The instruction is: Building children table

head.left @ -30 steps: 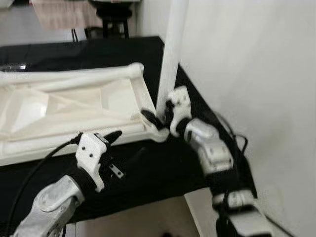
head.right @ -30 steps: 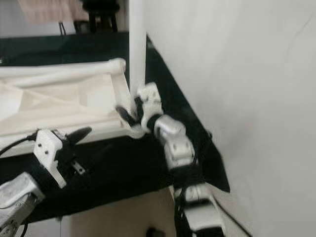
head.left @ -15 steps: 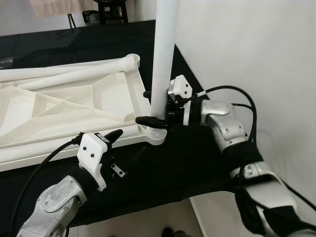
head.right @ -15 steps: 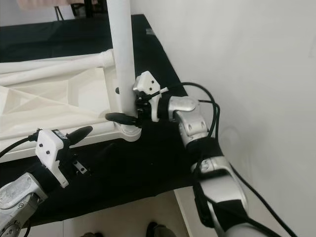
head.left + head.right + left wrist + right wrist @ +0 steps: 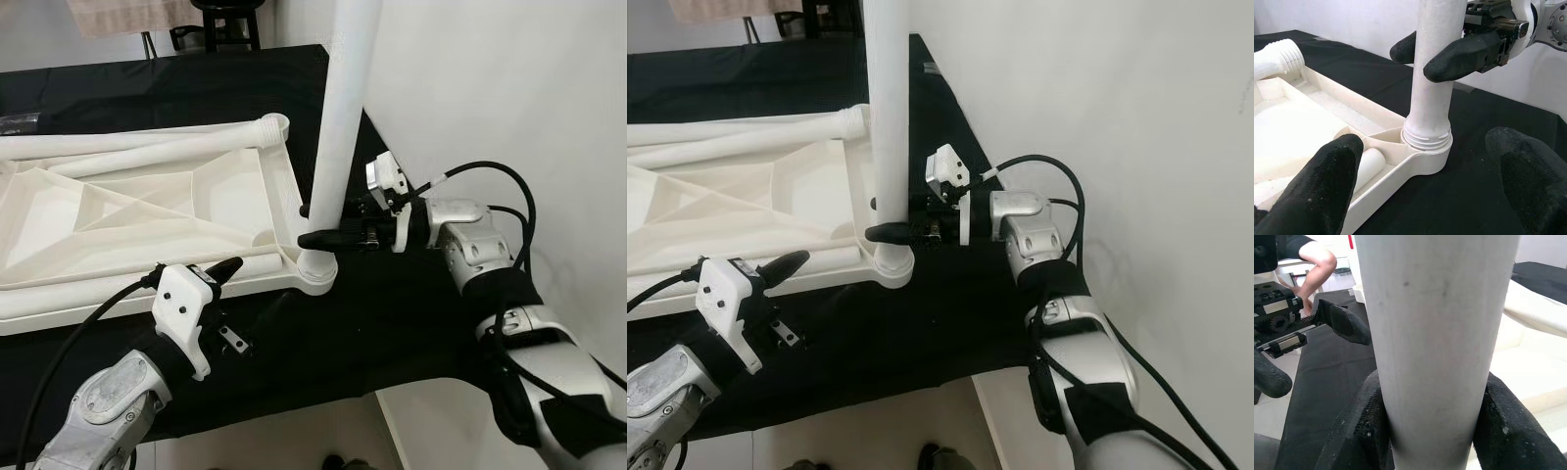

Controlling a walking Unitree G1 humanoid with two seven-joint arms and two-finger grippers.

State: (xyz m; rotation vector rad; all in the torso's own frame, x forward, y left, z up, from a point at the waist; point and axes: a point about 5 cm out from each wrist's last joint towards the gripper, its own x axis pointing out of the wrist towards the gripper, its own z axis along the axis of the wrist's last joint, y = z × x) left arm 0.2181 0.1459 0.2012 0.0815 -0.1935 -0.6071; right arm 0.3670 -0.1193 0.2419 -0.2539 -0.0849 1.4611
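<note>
Right wrist view puts me tight on the white table leg (image 5: pixel 1437 333), my right gripper (image 5: pixel 323 227) clenched round it with a black fingertip (image 5: pixel 1359 421) pressed to each side. From the head camera I can't see that contact so clearly, but I do see the leg standing nearly upright, tilted slightly, its foot seated in the corner socket (image 5: pixel 1426 147) of the upturned white tabletop (image 5: pixel 147 211). Left wrist view gives me the threaded collar at that socket, directly below my right gripper's fingers. My left gripper (image 5: pixel 223 271) hovers open, just short of the tabletop's near edge, touching nothing. A second leg (image 5: pixel 137 147) lies flat along the tabletop's far rim, well beyond both grippers. Everything sits on a black cloth surface (image 5: pixel 372 323). A white wall (image 5: pixel 509 98) runs close behind my right arm, leaving little room on that side; the cloth's near edge drops to pale floor.
</note>
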